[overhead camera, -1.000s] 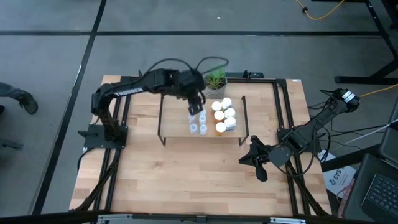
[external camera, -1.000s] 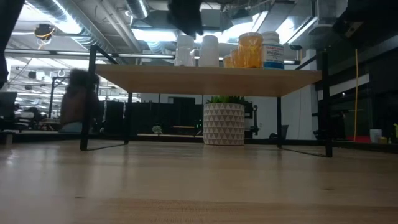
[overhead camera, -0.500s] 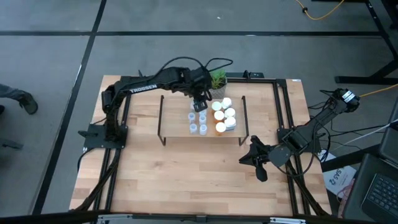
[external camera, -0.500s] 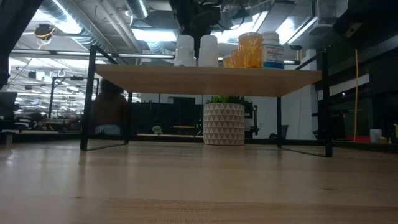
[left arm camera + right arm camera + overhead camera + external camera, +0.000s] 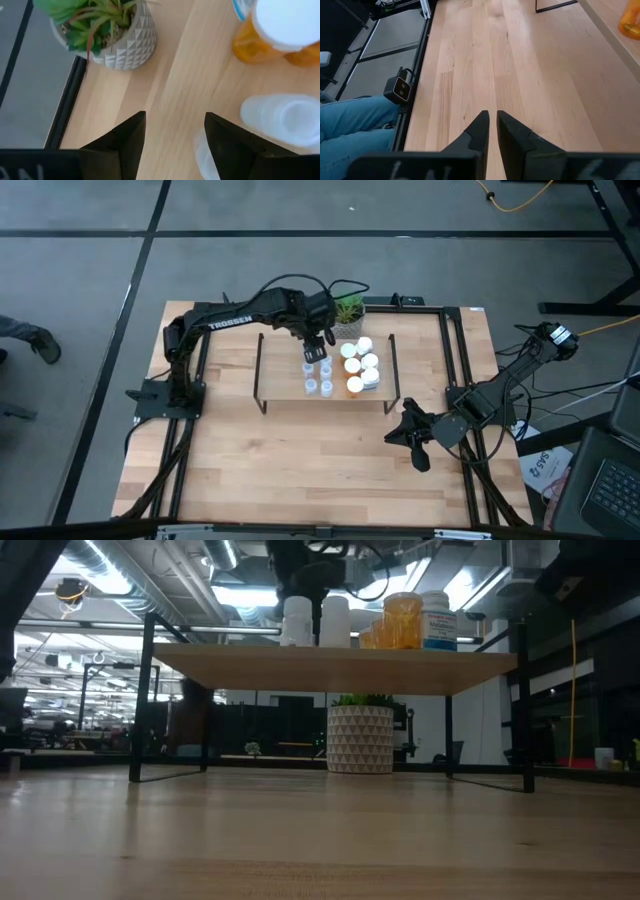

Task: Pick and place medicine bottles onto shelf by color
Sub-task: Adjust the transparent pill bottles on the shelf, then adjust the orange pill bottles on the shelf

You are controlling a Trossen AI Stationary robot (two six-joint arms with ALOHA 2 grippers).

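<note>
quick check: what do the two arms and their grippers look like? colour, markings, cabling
Both arms are matte black with jointed segments. The left arm carries white TROSSEN lettering along its link and loose black cables looping over its wrist. The left gripper and right gripper each have two dark, angular, wedge-shaped fingers. The right arm shows no lettering from above.

The shelf (image 5: pixel 330 392) is smooth, pale matt wood on thin black metal frames, as is the grained table (image 5: pixel 300 470). Beyond the left gripper's (image 5: pixel 175 135) matt black fingers (image 5: pixel 127 137), the medicine bottles (image 5: pixel 287 115) look like plastic: cloudy-clear, or glossy orange with white caps. The plant pot (image 5: pixel 125 42) has a faceted, matt surface.
</note>
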